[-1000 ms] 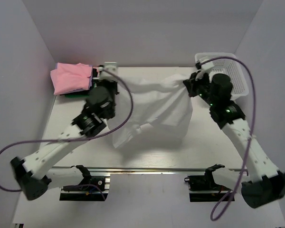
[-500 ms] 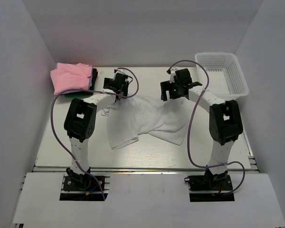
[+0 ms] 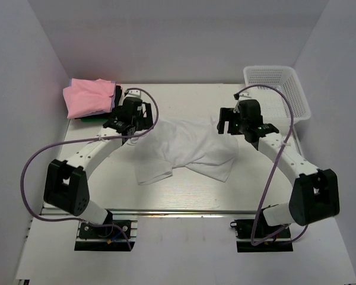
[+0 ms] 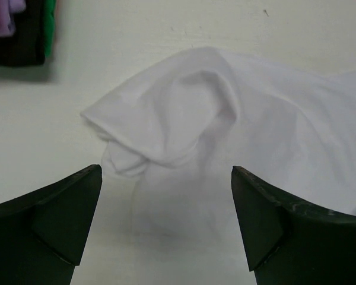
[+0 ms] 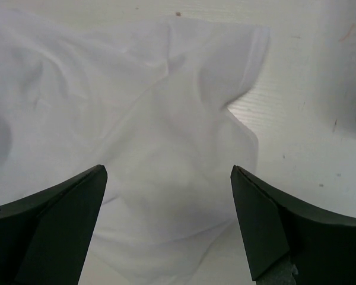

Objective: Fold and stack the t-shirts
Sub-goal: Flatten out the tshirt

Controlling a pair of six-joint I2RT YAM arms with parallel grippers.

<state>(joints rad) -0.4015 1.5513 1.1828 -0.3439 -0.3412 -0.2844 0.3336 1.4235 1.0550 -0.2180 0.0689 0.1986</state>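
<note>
**Limp white shirt, both grippers spread above it**

The left gripper [image 4: 166, 205] hangs with its jaws spread and empty, just above a bunched sleeve [image 4: 127, 145] of the white t-shirt [image 3: 187, 151]. The right gripper [image 5: 166, 205] is likewise spread and holds nothing, over the other sleeve [image 5: 225, 59]. The shirt lies crumpled in the middle of the table [image 3: 184, 193], between the two arms. It looks light, thin and floppy, so it will likely sag and crease when lifted. Pinching the sleeve edges or shoulder seams seems the surest hold. The pink shirt [image 3: 88, 98] sits folded on darker shirts [image 4: 24, 35] at the far left corner. A basket [image 3: 285, 89] stands at the far right.
</note>
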